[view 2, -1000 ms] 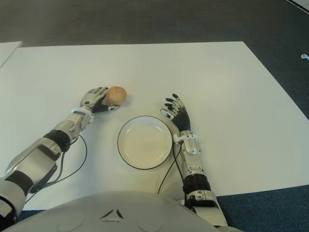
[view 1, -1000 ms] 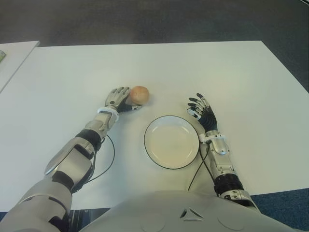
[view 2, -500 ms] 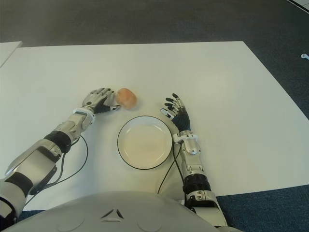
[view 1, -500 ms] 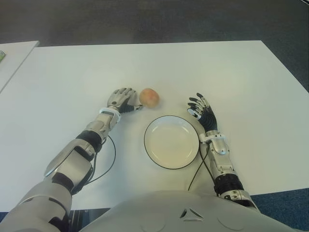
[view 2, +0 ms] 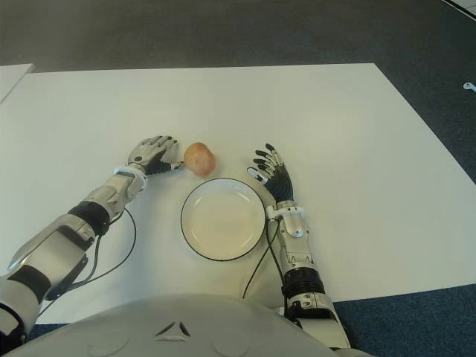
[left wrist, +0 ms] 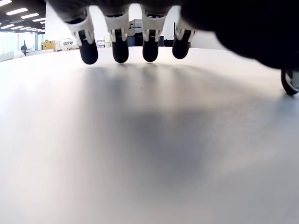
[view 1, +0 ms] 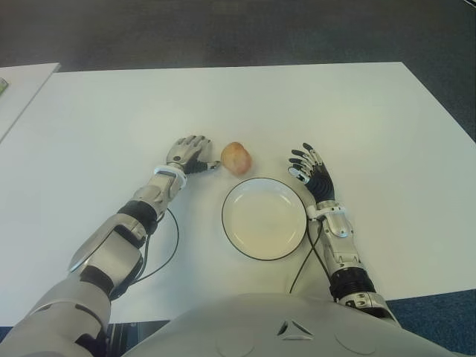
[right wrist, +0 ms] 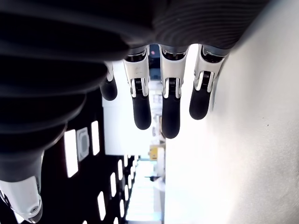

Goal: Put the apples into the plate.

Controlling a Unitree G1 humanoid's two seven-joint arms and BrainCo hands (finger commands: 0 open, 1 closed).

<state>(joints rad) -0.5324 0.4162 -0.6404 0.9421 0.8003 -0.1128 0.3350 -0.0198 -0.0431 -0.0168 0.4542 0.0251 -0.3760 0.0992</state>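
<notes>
Fingers of our left hand hang released beside the round reddish-yellow apple; our right hand splays empty by the black-rimmed white plate.

You have a white bench under everything, dark carpeted floor past its far edge, and a second white surface's corner off its far-left corner.

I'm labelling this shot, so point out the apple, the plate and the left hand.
apple (view 1: 236, 158): left eye view, middle of its skin.
plate (view 1: 264, 250): left eye view, bare inside.
left hand (view 1: 187, 153): left eye view, back of hand.
</notes>
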